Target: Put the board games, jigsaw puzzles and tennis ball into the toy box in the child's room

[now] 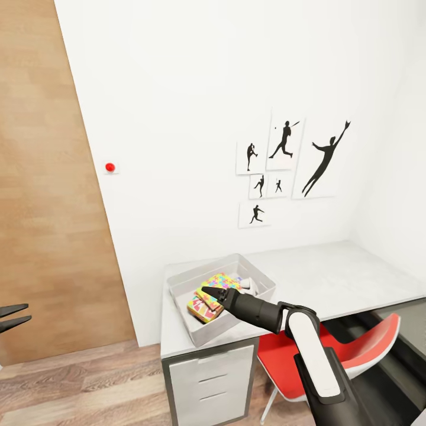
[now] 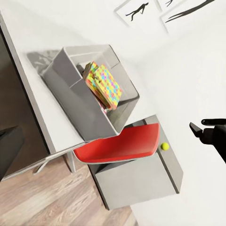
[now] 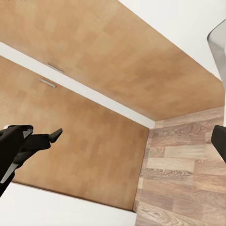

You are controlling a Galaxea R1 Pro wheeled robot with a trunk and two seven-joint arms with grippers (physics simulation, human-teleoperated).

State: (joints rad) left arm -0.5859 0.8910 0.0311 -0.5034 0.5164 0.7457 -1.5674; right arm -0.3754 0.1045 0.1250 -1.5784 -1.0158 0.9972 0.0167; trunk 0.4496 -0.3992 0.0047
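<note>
The see-through grey toy box point(image 1: 177, 283) stands on the table point(image 1: 331, 275) near its left end. Two multicoloured jigsaw puzzles point(image 1: 214, 284) lean together inside it; in the left wrist view they show as point(image 2: 104, 85) inside the toy box point(image 2: 70, 84). My right gripper point(image 1: 210, 293) hangs open and empty over the box's near side, in front of the puzzles. Far to the left, off the table, my left gripper point(image 1: 13, 316) is open and empty. The tennis ball point(image 2: 165, 146) rests on a grey surface of the table unit beside the chair. The board games and the bed are out of view.
A red chair point(image 1: 361, 349) is tucked under the table to the right of the grey drawers point(image 1: 210, 378). A wooden door point(image 1: 41, 207) fills the left. A red wall button point(image 1: 110, 167) and black baseball pictures point(image 1: 284, 142) hang on the white wall. Wood-plank floor point(image 1: 83, 384) lies below.
</note>
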